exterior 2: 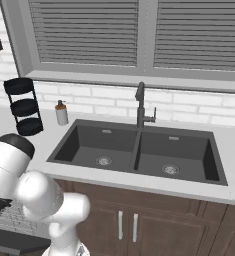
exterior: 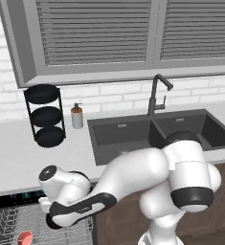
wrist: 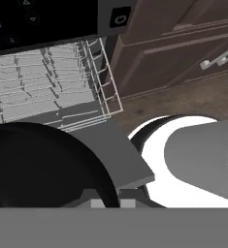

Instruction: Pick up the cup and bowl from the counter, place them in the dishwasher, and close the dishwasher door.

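The black bowl (wrist: pixel 38 164) looms at the lower left of the hand view, and my gripper (wrist: pixel 110 199) is shut on its rim. Beyond it are the dishwasher's grey wire rack (wrist: pixel 47 87) and black control strip (wrist: pixel 38 19). The open dishwasher door (wrist: pixel 127 162) lies flat under the bowl. In the left base view my arm reaches down to the lower left over the rack (exterior: pixel 8 225). There the white cup with a red inside (exterior: pixel 24 237) sits in the rack. The grey-white counter (exterior: pixel 13 158) runs above the dishwasher.
A dark double sink (exterior: pixel 152 131) with a black faucet (exterior: pixel 156 93) is set into the counter. A soap dispenser (exterior: pixel 76 116) and a three-tier wire stand (exterior: pixel 46 116) are at the back left. Brown cabinets (exterior 2: pixel 139 220) stand right of the dishwasher.
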Controlling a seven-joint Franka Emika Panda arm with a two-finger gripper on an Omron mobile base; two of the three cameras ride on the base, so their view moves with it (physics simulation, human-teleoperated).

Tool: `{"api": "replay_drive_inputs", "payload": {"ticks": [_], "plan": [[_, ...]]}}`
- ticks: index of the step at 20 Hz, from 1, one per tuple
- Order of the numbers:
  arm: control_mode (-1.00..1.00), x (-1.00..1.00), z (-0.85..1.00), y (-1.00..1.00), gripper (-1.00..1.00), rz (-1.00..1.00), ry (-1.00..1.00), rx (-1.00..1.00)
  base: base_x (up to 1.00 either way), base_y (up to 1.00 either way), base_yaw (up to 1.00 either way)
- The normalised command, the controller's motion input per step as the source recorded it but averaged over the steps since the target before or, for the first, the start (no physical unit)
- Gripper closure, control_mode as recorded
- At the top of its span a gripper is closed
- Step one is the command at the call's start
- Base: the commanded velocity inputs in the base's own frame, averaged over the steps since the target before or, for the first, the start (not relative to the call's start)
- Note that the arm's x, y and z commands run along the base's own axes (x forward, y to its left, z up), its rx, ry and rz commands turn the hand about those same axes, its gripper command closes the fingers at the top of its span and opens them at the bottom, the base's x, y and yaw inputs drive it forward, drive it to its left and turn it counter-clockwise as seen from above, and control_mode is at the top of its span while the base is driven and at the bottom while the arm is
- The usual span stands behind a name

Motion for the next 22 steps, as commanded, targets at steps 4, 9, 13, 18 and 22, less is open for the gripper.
{"api": "replay_drive_inputs", "payload": {"ticks": [4, 9, 13, 18, 22], "plan": [[-1.0, 0.0, -0.34, -0.15, 1.0, -0.01, 0.01, 0.0, 0.0, 0.0, 0.0], [-1.0, 0.15, -0.42, -0.05, 1.0, 0.0, 0.0, -0.01, 0.0, 0.0, 0.0], [-1.0, 0.28, -0.47, 0.0, 1.0, 0.0, 0.0, 0.0, 0.0, 0.0, 0.0], [-1.0, 0.22, -0.32, 0.01, 1.0, 0.01, 0.0, 0.0, 0.0, 0.0, 0.0], [-1.0, 0.2, -0.23, 0.05, 1.0, 0.05, 0.0, 0.0, 0.0, 0.0, 0.0]]}}
